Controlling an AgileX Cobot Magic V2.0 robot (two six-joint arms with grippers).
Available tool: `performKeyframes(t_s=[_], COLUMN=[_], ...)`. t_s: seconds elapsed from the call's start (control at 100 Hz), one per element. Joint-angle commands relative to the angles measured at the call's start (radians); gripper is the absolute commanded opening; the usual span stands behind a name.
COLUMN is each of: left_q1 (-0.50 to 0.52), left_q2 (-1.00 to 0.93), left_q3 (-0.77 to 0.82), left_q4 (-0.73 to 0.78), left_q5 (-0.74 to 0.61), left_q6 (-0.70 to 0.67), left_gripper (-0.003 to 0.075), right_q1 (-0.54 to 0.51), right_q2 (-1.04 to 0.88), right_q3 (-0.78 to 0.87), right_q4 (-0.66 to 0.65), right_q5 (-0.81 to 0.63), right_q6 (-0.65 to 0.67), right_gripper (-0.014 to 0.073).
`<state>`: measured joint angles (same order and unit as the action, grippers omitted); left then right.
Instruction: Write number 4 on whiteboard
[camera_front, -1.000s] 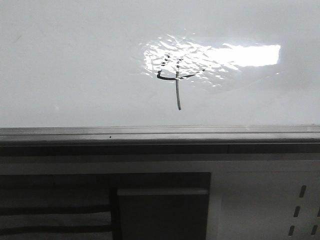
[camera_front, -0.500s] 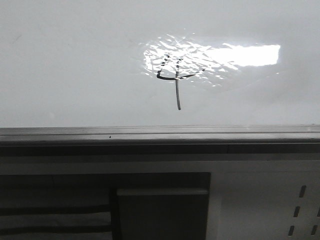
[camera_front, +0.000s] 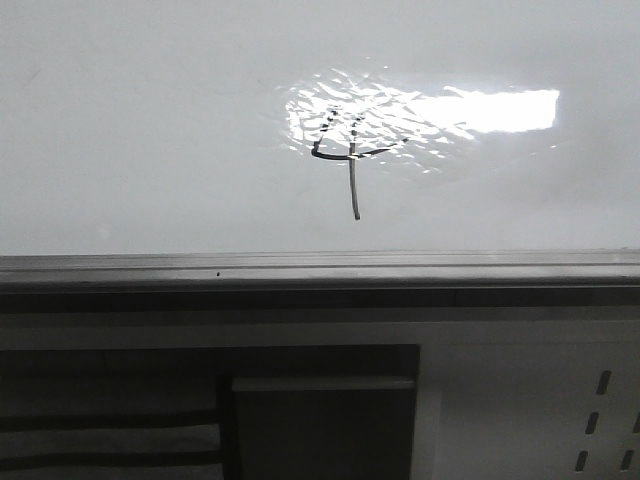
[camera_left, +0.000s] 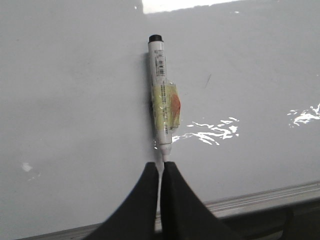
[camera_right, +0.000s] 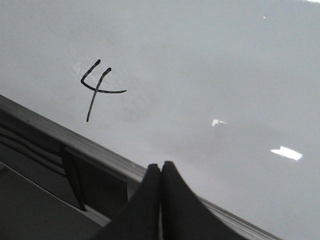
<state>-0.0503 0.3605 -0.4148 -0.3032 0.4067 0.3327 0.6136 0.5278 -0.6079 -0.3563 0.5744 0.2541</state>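
The whiteboard is glossy, with a rippled glare patch. On it, the number 4 is a thin dark open-topped figure with a long stem; the right wrist view shows it again as the 4. A white marker with yellow tape and a black far end lies on the whiteboard. Its narrow end points at my left gripper, which is shut to a thin slit just short of it, over the board's edge. My right gripper is shut and empty above the rail, well to one side of the 4.
A grey metal rail runs along the board's near edge, also seen as the rail in the right wrist view. Below it stands a white cabinet with a dark panel opening.
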Motion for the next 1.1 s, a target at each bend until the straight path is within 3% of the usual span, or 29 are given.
performKeyframes(t_s=[0.0, 0.26, 0.38, 0.53, 0.72, 0.78, 1.09], left_q1=[0.015, 0.029, 0.029, 0.029, 0.029, 0.029, 0.029], left_q2=[-0.069, -0.294, -0.326, -0.364, -0.392, -0.392, -0.392], left_q3=[-0.005, 0.114, 0.201, 0.302, 0.446, 0.435, 0.44], left_q4=[-0.018, 0.012, 0.05, 0.264, 0.276, 0.276, 0.276], left_q5=[-0.074, -0.095, -0.176, -0.276, -0.497, -0.439, -0.431], left_q6=[-0.003, -0.005, -0.104, -0.343, -0.35, -0.35, -0.35], left_gripper=[-0.002, -0.002, -0.002, -0.002, -0.002, -0.002, -0.002], right_q1=[0.0, 0.0, 0.0, 0.0, 0.0, 0.0, 0.0], right_q2=[0.001, 0.001, 0.001, 0.001, 0.001, 0.001, 0.001], right_q3=[-0.026, -0.026, -0.026, -0.026, -0.026, -0.026, -0.026], right_q4=[-0.026, -0.026, -0.026, -0.026, -0.026, -0.026, -0.026], right_q5=[-0.064, -0.064, -0.064, -0.064, -0.064, -0.064, -0.064], right_q6=[0.003, 0.003, 0.003, 0.003, 0.003, 0.003, 0.003], right_gripper=[-0.0072, -0.0072, -0.0072, -0.0072, -0.0072, -0.0072, -0.0072])
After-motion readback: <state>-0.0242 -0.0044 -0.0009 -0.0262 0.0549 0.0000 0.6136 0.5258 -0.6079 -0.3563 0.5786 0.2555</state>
